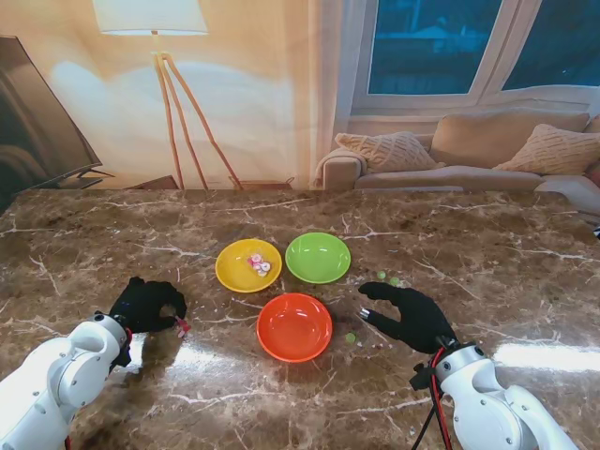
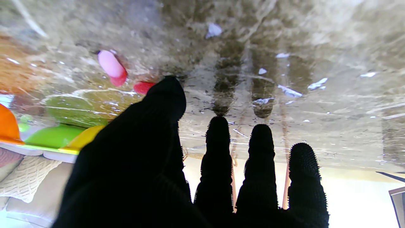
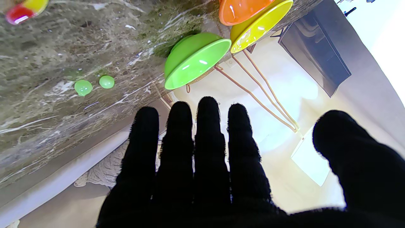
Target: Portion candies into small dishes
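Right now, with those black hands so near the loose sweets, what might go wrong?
The left hand has a pink candy just past its thumb; a clumsy pinch could flick it away. The green candies near the right hand are round and might roll. The orange dish beside them could get bumped.

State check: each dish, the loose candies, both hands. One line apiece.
yellow dish: upright, holds a few candies
green dish: upright, empty
orange dish: upright, empty
green candies: loose on the table, right of the green dish
pink-and-red candy: on the table by the left thumb, not gripped
left hand: open, fingers low over the table
right hand: open, holding nothing
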{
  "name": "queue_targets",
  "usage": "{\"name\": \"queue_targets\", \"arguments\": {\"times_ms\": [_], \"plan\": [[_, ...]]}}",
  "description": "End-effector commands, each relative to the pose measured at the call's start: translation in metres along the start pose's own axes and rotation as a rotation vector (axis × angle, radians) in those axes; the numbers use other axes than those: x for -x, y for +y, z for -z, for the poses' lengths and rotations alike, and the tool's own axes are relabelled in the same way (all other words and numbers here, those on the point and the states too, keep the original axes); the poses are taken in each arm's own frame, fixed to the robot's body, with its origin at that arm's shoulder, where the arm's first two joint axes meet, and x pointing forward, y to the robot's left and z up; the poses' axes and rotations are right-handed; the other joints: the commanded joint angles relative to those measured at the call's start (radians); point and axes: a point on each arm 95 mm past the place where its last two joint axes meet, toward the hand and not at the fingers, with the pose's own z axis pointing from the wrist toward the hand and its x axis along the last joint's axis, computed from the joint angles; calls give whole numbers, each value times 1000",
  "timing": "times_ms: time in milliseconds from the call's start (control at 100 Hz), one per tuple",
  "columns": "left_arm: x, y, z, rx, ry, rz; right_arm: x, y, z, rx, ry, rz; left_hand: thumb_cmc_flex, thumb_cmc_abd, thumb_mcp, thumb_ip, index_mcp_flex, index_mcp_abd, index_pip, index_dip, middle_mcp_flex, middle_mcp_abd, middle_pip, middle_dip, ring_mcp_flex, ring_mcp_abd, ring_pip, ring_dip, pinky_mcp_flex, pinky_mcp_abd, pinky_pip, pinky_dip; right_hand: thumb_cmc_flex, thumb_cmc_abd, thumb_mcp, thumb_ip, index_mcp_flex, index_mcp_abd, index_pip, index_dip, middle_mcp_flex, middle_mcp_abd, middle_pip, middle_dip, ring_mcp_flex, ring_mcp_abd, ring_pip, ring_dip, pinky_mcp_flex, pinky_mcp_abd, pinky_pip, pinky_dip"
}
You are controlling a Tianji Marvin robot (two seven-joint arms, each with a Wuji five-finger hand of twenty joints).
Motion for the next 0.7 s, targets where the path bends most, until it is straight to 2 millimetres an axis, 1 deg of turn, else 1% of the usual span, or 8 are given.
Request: {"name": "queue_targets", "arguments": {"times_ms": [0, 20, 90, 170, 310, 510, 590, 690], "plan": [[3, 39, 10, 104, -15, 5, 1, -4, 2, -17, -11, -9, 11, -58, 32, 36, 74, 109, 36, 38, -13, 5, 19, 22, -34, -5, -10, -15, -25, -27, -12, -16, 7, -11, 25, 4, 25, -22, 6, 1, 15, 0, 13, 18, 37, 11, 3, 22, 4, 0, 24, 23], [3, 39, 10, 106, -14, 5, 1, -4, 2, -17, -11, -9, 4, -53, 46, 35, 68, 115, 22, 72, -17, 4, 20, 27, -38, -5, -9, -16, -27, -29, -11, -18, 7, -11, 25, 4, 25, -22, 6, 1, 16, 1, 13, 19, 37, 14, 4, 22, 4, 0, 24, 23], [4, 40, 10, 114, -10, 5, 1, -4, 2, -16, -10, -9, -2, -46, 70, 45, 48, 130, 20, 122, -23, 5, 22, 33, -44, -6, -9, -15, -33, -34, -12, -19, 7, -12, 25, 4, 26, -24, 6, 1, 19, 2, 14, 20, 40, 13, 5, 24, 6, 1, 26, 23], [5, 43, 10, 125, -3, 6, 2, -4, 2, -17, -12, -9, -11, -47, 110, 53, 34, 125, 9, 186, -29, 2, 27, 42, -51, -9, -6, -13, -36, -37, -13, -19, 8, -12, 26, 4, 29, -23, 7, 1, 28, 2, 17, 22, 48, 14, 9, 26, 9, 3, 29, 24], [7, 50, 9, 141, 3, 26, 2, -4, 3, -18, -14, -9, -21, -54, 156, 71, 25, 109, 17, 233, -28, -1, 35, 51, -54, -9, -2, -9, -42, -41, -17, -19, 7, -12, 27, 3, 33, -24, 9, 1, 37, 3, 21, 26, 55, 16, 12, 30, 15, 3, 35, 25], [7, 54, 9, 146, 9, 43, 2, -4, 2, -16, -12, -8, -41, -63, 212, 94, 26, 79, 20, 281, -8, -16, 84, 104, -48, -13, 12, 4, -46, -45, -22, -18, 8, -12, 28, 3, 35, -25, 10, 0, 44, 3, 24, 30, 61, 18, 16, 33, 17, 4, 39, 26], [8, 54, 9, 141, 10, 54, 2, -4, 2, -16, -12, -8, -47, -63, 218, 96, 32, 68, 5, 301, 9, -22, 84, 253, -45, -14, 18, 16, -47, -47, -23, -14, 8, -12, 28, 3, 35, -23, 10, 0, 46, 3, 25, 32, 62, 18, 16, 35, 17, 5, 40, 26], [7, 55, 8, 129, 10, 68, 2, -4, 2, -16, -13, -9, -51, -58, 217, 94, 32, 63, 3, 307, 40, -24, 77, 359, -37, -16, 25, 22, -49, -51, -26, -11, 8, -12, 28, 3, 36, -23, 11, 0, 48, 4, 25, 34, 64, 19, 17, 36, 18, 6, 42, 26]]}}
